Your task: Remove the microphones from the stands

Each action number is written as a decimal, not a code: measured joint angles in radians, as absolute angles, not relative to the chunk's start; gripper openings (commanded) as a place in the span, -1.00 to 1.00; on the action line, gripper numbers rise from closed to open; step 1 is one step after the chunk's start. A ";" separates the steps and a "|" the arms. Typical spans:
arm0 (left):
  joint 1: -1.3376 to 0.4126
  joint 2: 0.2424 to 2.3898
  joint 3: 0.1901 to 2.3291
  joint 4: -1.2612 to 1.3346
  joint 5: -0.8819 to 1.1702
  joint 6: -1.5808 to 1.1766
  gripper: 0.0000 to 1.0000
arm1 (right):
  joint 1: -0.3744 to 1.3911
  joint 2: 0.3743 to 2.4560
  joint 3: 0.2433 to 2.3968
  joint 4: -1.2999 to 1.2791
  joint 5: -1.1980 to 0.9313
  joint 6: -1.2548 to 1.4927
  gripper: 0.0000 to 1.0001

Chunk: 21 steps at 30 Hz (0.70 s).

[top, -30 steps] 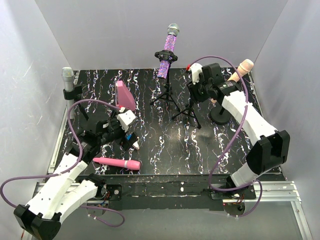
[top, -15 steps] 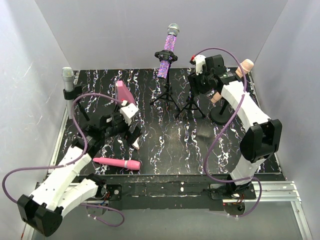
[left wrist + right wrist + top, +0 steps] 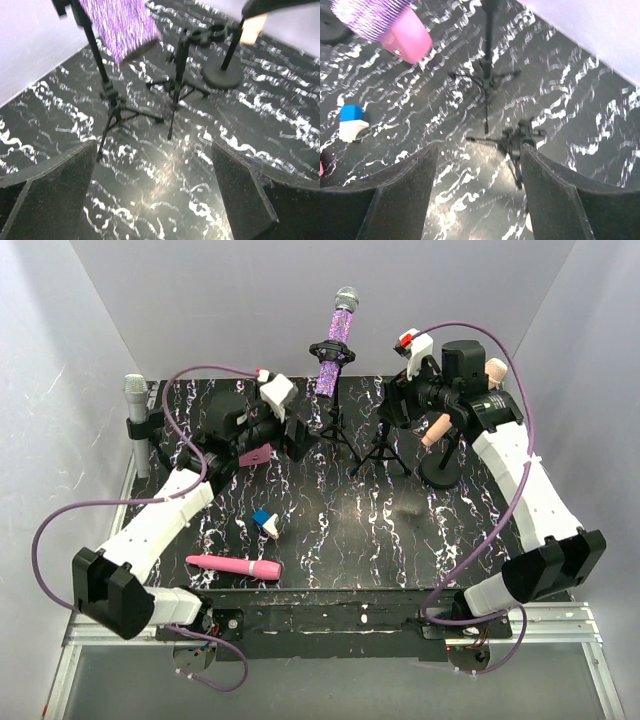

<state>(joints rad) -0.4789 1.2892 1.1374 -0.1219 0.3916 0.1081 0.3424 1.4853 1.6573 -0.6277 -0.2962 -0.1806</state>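
A purple glitter microphone (image 3: 340,335) sits tilted in the clip of a black tripod stand (image 3: 331,425) at the back middle. My left gripper (image 3: 298,433) is open and empty, just left of that stand. In the left wrist view the microphone (image 3: 120,22) and its stand (image 3: 111,102) lie ahead of the open gripper (image 3: 150,200). My right gripper (image 3: 390,412) is open and empty, right of the microphone, above an empty tripod stand (image 3: 380,448). In the right wrist view the gripper (image 3: 477,195) hangs over that stand's clip (image 3: 521,139).
A peach microphone (image 3: 440,428) stands on a round-base stand (image 3: 440,470) at the right. A silver microphone (image 3: 135,400) is clamped at the left edge. A pink microphone (image 3: 235,565) lies at the front. A blue-and-white block (image 3: 265,522) and a pink object (image 3: 257,453) lie left of centre.
My left arm has swung from the front left up to the purple microphone's stand. My right gripper has lifted and drawn back slightly above the empty tripod.
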 measured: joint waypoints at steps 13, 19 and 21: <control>-0.479 1.466 1.410 -0.186 0.429 0.010 0.96 | 0.341 1.725 1.712 -0.287 -0.565 -0.228 0.39; -0.479 1.452 1.425 -0.284 0.439 0.097 0.96 | 0.334 1.837 1.730 -0.148 -0.654 -0.222 0.37; -0.479 1.446 1.435 -0.328 0.445 0.123 0.96 | 0.333 1.865 1.750 -0.095 -0.670 -0.212 0.35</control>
<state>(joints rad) -0.4786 1.4460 1.4353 -0.3279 0.4446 0.1230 0.3328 1.8648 1.7500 -0.0952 -0.6701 -0.2115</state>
